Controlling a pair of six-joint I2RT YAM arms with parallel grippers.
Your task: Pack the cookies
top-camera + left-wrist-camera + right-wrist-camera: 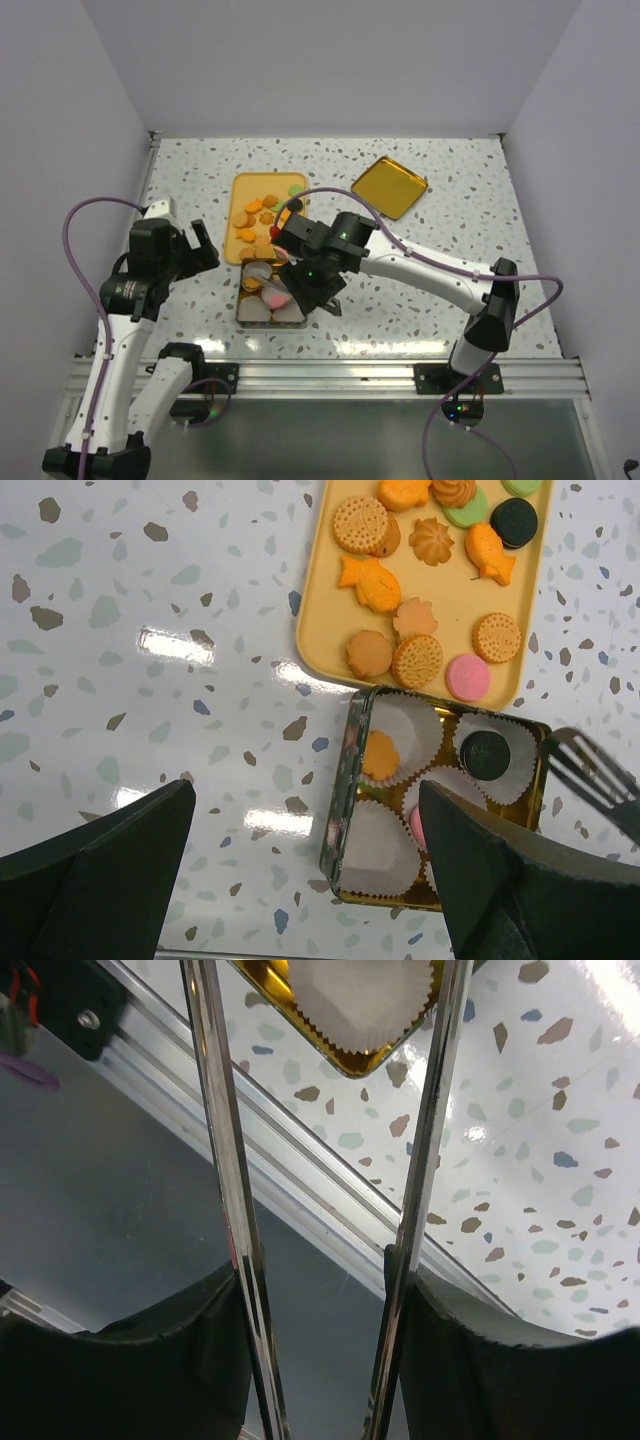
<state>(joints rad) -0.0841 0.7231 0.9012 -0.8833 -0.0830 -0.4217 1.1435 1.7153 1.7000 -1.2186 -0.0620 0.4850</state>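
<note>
Left gripper [307, 820]: mine, jaws wide apart, nothing between them, hovering over speckled table [150, 630] left of tin [343, 780].

Right gripper [320, 1290]: mine, fingers clamped on both arms of metal tongs [225, 1160], above tin's near corner.

Cookies [417, 660]: most lie on yellow tray [322, 630] just beyond tin. Small flat pieces: tan ridged rounds, orange fish and flower shapes, one pink, one black, green ones.

Inside tin, in white paper cups [375, 855]: one orange, one black, one pink partly hidden.

Gold lid [390, 186]: apart, right of tray.
</note>
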